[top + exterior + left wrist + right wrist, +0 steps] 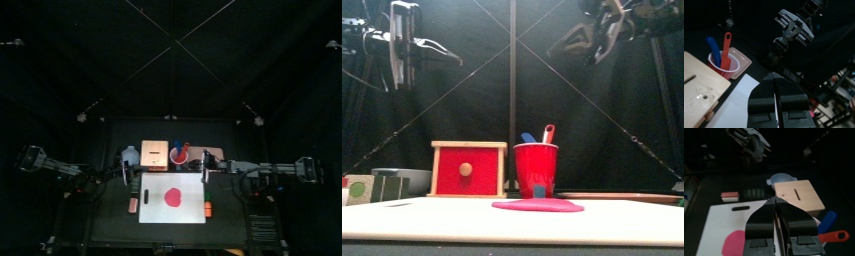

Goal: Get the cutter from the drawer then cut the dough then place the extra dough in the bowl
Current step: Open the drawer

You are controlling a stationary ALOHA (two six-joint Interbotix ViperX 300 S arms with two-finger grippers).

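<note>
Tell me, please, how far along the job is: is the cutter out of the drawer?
Nothing looks done. The red drawer front is shut and no cutter shows. The dough lies whole on the white board. In hand: nothing; the left gripper and right gripper hang shut and empty above the table. Left: open the drawer, cut, move scraps to the bowl.

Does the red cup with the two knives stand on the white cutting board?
No, the red cup stands on the dark table, beside the white cutting board.
</note>
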